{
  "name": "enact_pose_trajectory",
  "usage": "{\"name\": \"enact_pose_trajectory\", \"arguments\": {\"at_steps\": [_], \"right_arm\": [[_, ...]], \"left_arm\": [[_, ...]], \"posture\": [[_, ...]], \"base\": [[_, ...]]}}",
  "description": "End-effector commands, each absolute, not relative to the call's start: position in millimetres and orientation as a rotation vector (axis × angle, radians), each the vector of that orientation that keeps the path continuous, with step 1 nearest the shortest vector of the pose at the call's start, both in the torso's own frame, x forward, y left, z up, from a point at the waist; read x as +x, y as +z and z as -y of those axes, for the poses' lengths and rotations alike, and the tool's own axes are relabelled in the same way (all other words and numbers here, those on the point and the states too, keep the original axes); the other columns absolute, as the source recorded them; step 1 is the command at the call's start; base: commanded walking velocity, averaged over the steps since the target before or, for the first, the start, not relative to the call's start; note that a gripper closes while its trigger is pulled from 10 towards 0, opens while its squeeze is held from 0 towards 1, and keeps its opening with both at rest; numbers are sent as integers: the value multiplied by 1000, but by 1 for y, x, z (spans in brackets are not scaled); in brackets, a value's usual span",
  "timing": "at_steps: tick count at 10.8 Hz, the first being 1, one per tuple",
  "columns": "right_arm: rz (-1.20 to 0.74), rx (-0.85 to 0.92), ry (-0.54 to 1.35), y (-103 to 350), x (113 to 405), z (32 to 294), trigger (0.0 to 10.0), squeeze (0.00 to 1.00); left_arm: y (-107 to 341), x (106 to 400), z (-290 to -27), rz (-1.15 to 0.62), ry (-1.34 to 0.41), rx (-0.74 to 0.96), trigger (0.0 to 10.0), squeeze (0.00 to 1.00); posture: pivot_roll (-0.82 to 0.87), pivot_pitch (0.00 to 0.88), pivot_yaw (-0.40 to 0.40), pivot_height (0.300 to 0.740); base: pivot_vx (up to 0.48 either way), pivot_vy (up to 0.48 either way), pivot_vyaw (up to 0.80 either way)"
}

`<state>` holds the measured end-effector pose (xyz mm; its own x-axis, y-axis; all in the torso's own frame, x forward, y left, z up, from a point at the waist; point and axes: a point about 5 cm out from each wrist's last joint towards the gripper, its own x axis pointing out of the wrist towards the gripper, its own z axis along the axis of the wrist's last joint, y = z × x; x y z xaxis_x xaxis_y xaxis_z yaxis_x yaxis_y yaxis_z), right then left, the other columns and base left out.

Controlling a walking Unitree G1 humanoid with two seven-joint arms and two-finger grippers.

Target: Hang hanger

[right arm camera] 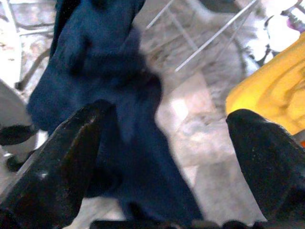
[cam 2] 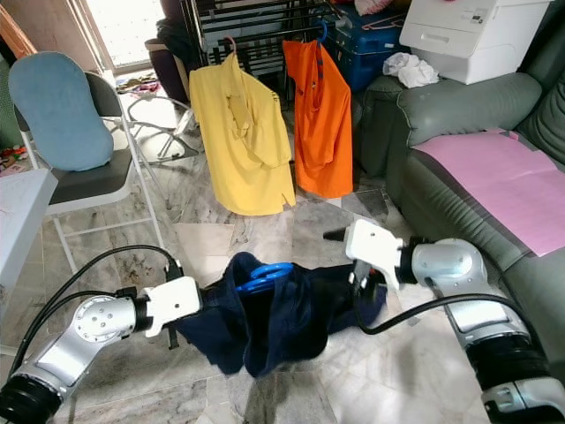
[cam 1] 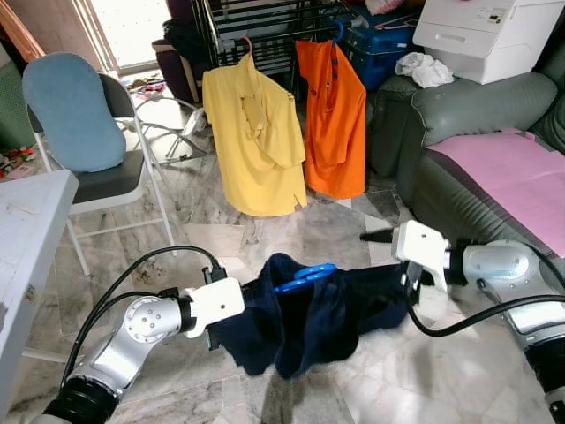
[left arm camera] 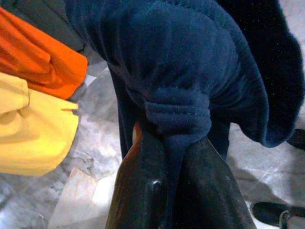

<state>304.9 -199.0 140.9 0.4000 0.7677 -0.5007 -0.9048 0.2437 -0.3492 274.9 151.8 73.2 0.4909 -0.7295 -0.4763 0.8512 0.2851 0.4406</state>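
Note:
A dark navy garment (cam 1: 318, 314) hangs between my two arms, low over the marble floor. A blue hanger (cam 1: 303, 276) pokes out of its top folds. My left gripper (left arm camera: 174, 138) is shut on a bunched fold at the garment's left end. My right gripper (right arm camera: 167, 114) is open at the garment's right end (cam 1: 410, 290), with navy cloth lying against one finger (right arm camera: 71, 157). A dark drying rack (cam 1: 256, 26) stands at the back, holding a yellow shirt (cam 1: 256, 141) and an orange shirt (cam 1: 334, 124) on hangers.
A folding chair (cam 1: 115, 181) with a blue cushion (cam 1: 71, 110) stands at the left, beside a white table (cam 1: 26, 230). A green sofa (cam 1: 459, 106) with a pink sheet (cam 1: 521, 172) and a white printer (cam 1: 485, 35) lines the right side.

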Motion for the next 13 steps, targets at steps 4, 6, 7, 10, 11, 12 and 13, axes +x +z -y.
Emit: {"name": "enact_pose_trajectory", "arguments": {"at_steps": [4,6,7,10,11,12,13], "right_arm": [[-290,-670,1207,140,305,203,10000,0],[-337,-681,1241,131,303,204,824,0],[-353,-674,1256,127,302,203,980,0],[-398,-716,1286,115,306,197,0,0],[-402,-746,1266,116,312,197,0,0],[-385,-739,1261,120,317,194,0,0],[-368,-753,1264,122,320,190,0,0]], "left_arm": [[84,275,-146,-121,-1133,708,0,0],[85,274,-143,-110,-1151,701,0,0],[86,274,-143,-106,-1152,700,0,0],[91,273,-141,-86,-1173,698,0,0],[91,271,-139,-82,-1186,695,0,0],[90,270,-139,-82,-1197,701,0,0],[89,269,-139,-87,-1205,707,0,0]], "posture": [[-140,0,88,740],[-140,0,86,740],[-140,0,86,740],[-134,0,84,740],[-127,0,80,740],[-127,0,80,740],[-125,0,78,740]], "base": [[0,0,0],[0,0,0],[0,0,0],[0,0,0],[0,0,0],[0,0,0],[0,0,0]]}}
